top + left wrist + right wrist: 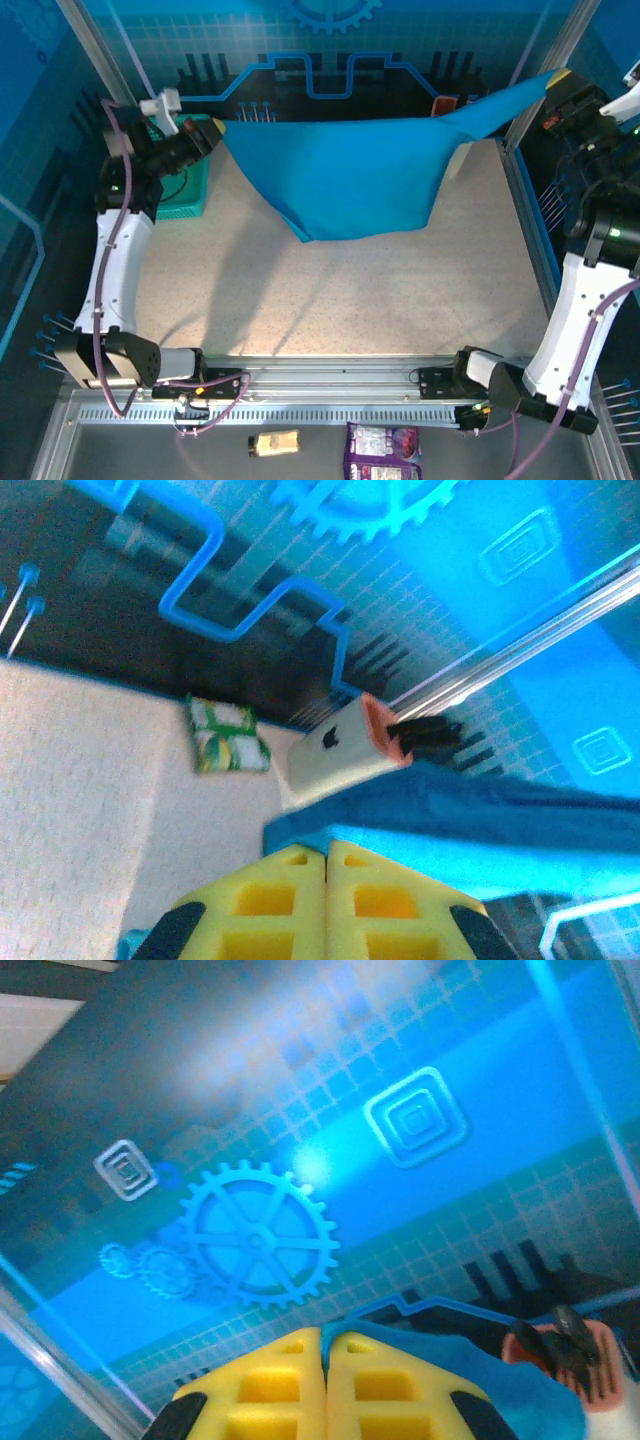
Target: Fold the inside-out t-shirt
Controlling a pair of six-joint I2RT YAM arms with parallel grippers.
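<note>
One inside-out t-shirt [350, 170] is held stretched above the surface [400, 300], one end clamped in the fully closed left fingers [270, 905] and the other in the fully closed right fingers [270, 1388], with its lowest fold hanging close over the surface. One teal basket [190, 195] is located beside the left arm, and two snack packets, one yellow [273, 443] and one purple [383, 452], are located in front of the arm bases, well apart from the cloth. In the left wrist view, one green-and-white packet [228, 737] and one white cup with an orange inside [335, 752] are seen beyond the cloth at the far wall.
</note>
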